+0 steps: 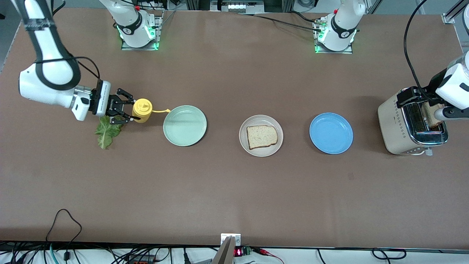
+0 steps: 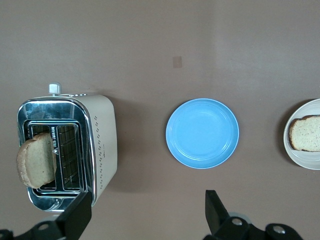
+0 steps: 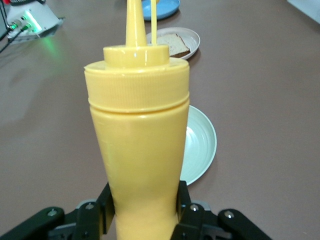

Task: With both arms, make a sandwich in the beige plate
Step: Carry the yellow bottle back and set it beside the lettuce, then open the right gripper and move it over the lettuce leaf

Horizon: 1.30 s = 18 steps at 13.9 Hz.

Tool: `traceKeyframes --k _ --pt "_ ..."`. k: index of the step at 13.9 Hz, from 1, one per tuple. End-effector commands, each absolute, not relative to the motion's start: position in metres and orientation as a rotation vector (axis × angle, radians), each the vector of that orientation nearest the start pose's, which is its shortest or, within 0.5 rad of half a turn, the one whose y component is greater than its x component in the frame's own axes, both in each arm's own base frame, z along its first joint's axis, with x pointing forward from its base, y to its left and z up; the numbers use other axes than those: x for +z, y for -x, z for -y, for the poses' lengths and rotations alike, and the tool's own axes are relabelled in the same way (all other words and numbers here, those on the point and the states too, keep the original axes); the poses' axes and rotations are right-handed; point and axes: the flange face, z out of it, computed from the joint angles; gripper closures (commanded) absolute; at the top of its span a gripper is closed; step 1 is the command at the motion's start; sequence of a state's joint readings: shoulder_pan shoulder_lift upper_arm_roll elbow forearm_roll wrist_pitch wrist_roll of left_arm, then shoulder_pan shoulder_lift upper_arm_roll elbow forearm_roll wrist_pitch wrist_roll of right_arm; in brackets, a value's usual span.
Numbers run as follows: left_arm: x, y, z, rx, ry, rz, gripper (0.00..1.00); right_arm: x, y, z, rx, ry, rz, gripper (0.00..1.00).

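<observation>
One bread slice (image 1: 262,136) lies on the beige plate (image 1: 245,145) at the table's middle. A second slice (image 1: 432,114) stands in the toaster (image 1: 399,124); it also shows in the left wrist view (image 2: 37,160). A green lettuce leaf (image 1: 107,132) lies on the table at the right arm's end. My right gripper (image 1: 126,109) is shut on a yellow squeeze bottle (image 1: 142,110), held about upright with its nozzle up; the fingers (image 3: 182,205) press its sides (image 3: 140,150). My left gripper (image 1: 427,106) is open and empty over the toaster (image 2: 102,145).
A blue plate (image 1: 331,133) sits between the beige plate and the toaster; it also shows in the left wrist view (image 2: 202,133). The arms' bases stand along the table's edge farthest from the front camera. Cables lie past the nearest edge.
</observation>
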State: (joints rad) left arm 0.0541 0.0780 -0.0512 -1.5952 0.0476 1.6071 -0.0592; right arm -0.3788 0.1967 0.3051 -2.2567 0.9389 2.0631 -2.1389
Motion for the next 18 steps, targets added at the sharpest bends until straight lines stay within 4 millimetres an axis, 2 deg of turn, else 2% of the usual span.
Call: traceKeyframes --k 1,3,7,16,17,18 --pt "0.575 -0.577 -0.007 0.105 3.065 0.071 0.0 0.235 -0.503 0.015 -0.79 1.688 1.516 0.96" --pt "0.575 -0.577 -0.007 0.107 3.065 0.068 0.0 0.215 -0.498 0.013 -0.865 1.606 1.457 0.96" --pt "0.575 -0.577 -0.008 0.105 3.063 0.068 0.0 0.183 -0.49 0.019 -0.909 1.566 1.44 0.93" --pt "0.577 -0.577 -0.006 0.102 3.065 0.062 0.0 0.148 -0.481 0.026 -0.916 1.549 1.386 0.92" --pt "0.578 -0.577 0.003 0.097 3.066 0.038 0.0 0.147 -0.48 0.028 -0.916 1.553 1.379 0.84" --pt "0.578 -0.576 0.011 0.098 3.068 0.029 0.0 0.146 -0.48 0.028 -0.914 1.556 1.372 0.7"
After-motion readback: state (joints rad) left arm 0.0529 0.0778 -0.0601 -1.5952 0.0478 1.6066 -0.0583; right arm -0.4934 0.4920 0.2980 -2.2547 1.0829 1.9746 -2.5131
